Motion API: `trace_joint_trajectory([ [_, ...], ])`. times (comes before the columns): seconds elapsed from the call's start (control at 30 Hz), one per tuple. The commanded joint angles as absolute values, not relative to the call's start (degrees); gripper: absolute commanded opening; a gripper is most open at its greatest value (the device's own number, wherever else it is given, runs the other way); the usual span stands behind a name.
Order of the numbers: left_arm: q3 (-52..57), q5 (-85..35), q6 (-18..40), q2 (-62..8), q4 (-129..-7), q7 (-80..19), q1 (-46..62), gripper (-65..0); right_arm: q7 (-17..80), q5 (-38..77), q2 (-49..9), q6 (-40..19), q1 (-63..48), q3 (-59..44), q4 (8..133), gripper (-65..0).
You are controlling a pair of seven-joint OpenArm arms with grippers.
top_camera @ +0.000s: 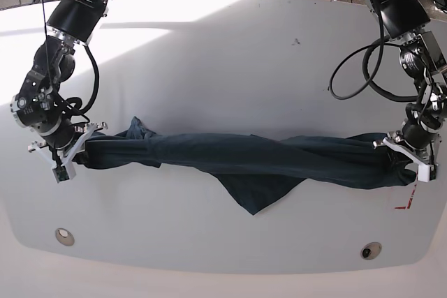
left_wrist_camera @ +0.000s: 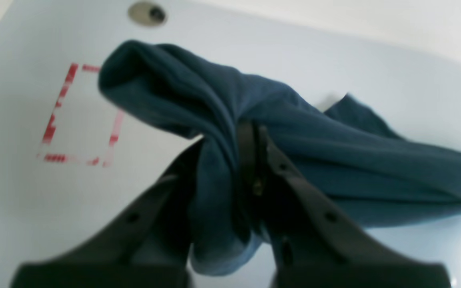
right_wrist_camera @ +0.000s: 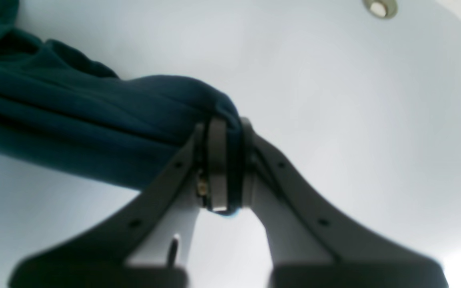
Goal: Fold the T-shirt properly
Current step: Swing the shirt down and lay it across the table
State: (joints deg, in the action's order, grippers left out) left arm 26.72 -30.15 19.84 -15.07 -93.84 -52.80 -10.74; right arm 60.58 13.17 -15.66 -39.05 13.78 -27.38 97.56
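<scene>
Mostly bunched T-shirt (top_camera: 244,162), ends buried in clenched left claw (top_camera: 405,156) and right claw (top_camera: 75,146).

One shirt (top_camera: 244,162), stretched into a single rope-like band. Two arms, one at each end, each with one gripper: the left (top_camera: 408,155) and the right (top_camera: 70,155). Each gripper has two jaws. One white surface (top_camera: 223,68). Two round holes in it, one (top_camera: 64,236) and another (top_camera: 367,250). One red dashed square (left_wrist_camera: 80,116).
</scene>
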Motion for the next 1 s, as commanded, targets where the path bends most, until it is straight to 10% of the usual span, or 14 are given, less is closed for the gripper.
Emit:
trace_joint_trajectory([
  [0.0, 29.05, -30.2, 23.43, -16.22, -95.08, -50.68, -7.78, -63.9, 59.56, 12.0, -15.6, -38.37, 9.63, -28.44, 102.29, -65.0],
  [0.5, 30.73, -30.11, 24.92, -18.42, -93.58, -50.68, 7.87, -61.9, 59.3, 11.91, -9.45, -38.46, -5.23, -28.44, 106.15, -65.0],
  [0.8, 30.73, -30.11, 24.92, -20.7, -90.07, -50.77, 11.3, -27.6, 59.21, 11.91, -8.13, -38.46, -7.69, -28.53, 106.77, -65.0],
  [0.97, 30.9, -30.2, 25.01, -20.88, -87.96, -52.26, 11.74, -20.7, 59.21, 11.91, -8.04, -38.46, -8.22, -28.26, 107.56, -65.0],
])
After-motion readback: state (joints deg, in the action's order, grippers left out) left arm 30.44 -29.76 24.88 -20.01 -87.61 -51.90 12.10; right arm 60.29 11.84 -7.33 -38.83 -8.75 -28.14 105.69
